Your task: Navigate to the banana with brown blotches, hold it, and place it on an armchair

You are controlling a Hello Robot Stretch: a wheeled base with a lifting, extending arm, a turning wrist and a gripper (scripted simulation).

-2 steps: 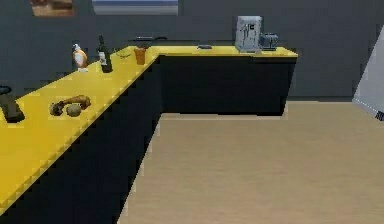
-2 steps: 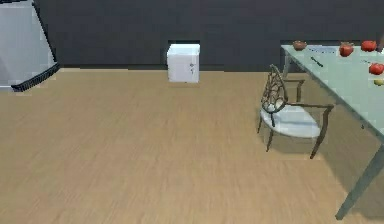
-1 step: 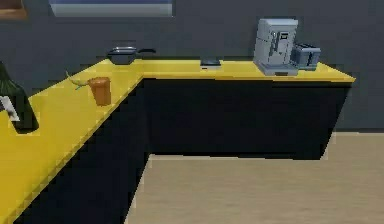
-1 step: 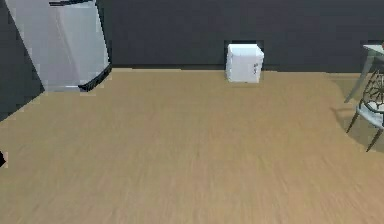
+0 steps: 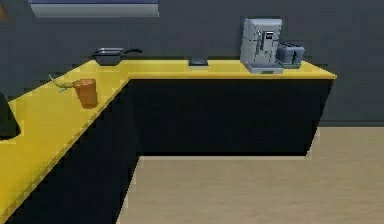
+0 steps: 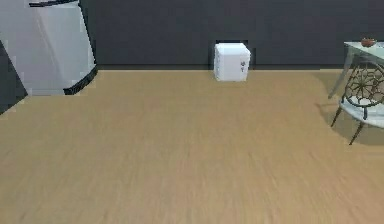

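Observation:
An L-shaped yellow counter (image 5: 160, 72) on black cabinets runs along the forward view's left and back. On it stand an orange cup (image 5: 88, 93), a small thin yellowish thing (image 5: 60, 85) beside the cup, a dark pan (image 5: 112, 54), a small flat dark thing (image 5: 199, 61) and a grey coffee machine (image 5: 264, 45).
A dark object (image 5: 6, 117) sits at the counter's left edge. In the arm side view a white fridge (image 6: 52, 45) stands at upper left, a small white box (image 6: 231, 61) against the dark back wall, and a pale table (image 6: 364, 80) at the right. Tan wooden floor (image 6: 190, 150) lies open between them.

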